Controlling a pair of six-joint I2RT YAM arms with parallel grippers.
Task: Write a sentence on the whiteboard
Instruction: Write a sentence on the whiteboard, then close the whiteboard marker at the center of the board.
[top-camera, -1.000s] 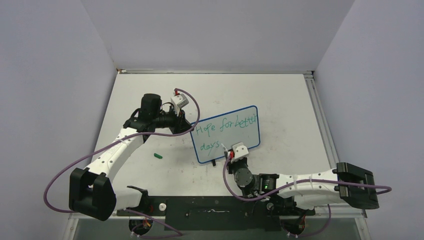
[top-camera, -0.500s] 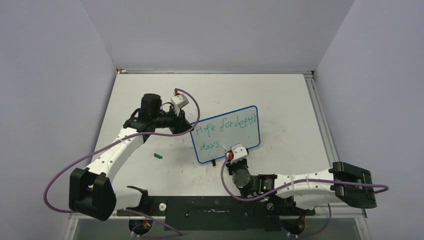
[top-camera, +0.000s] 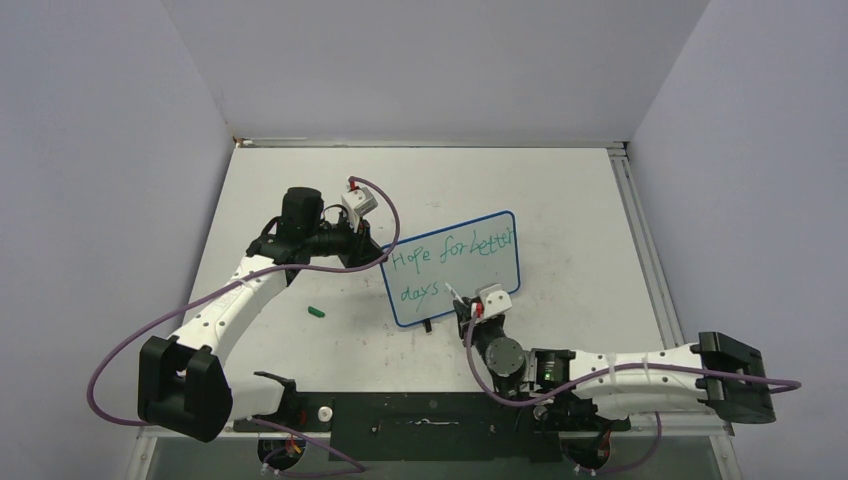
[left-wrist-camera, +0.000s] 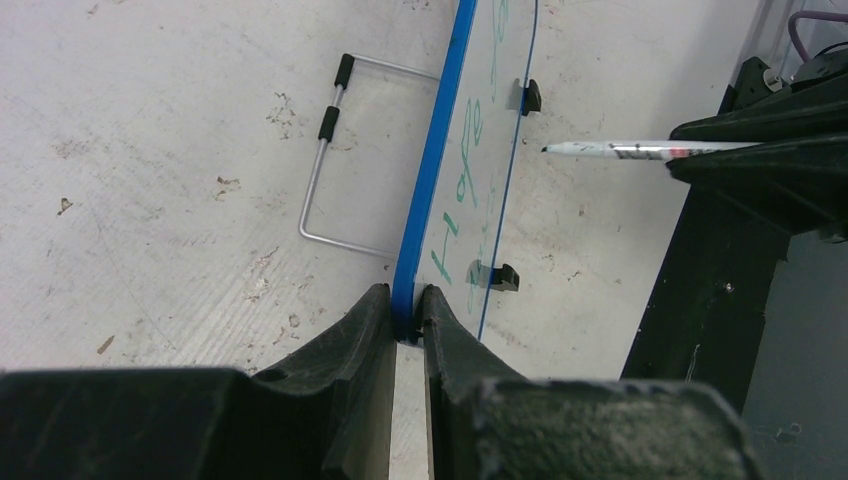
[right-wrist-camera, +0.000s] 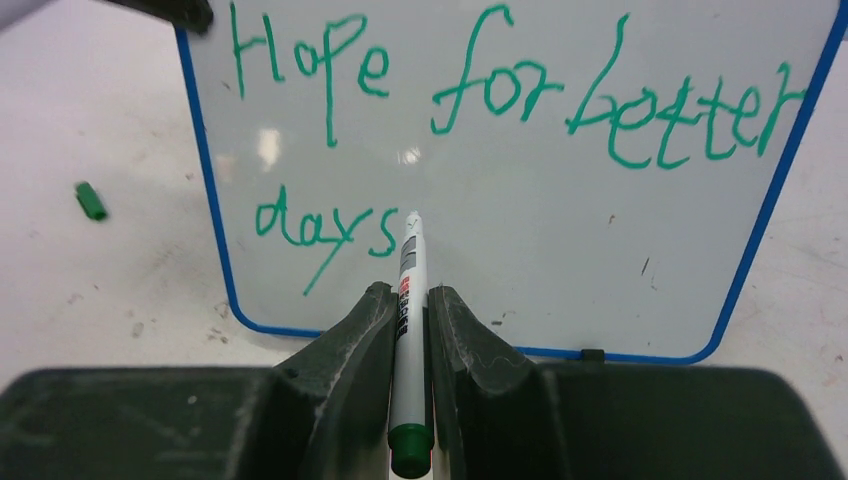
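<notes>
The sentence (right-wrist-camera: 470, 95) on the whiteboard (right-wrist-camera: 560, 260) is ending just left of the marker (right-wrist-camera: 410, 250) the right gripper (right-wrist-camera: 408, 295) is clasping, aimed toward the counter's (right-wrist-camera: 100, 300) far edge.

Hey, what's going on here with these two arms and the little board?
The left gripper pinches the blue frame of the whiteboard between its fingers, steadying it. The right gripper holds a green marker, tip poised just after "days". The sentence reads "Hope for better days"; no full stop shows. A green cap lies beside the board.
</notes>
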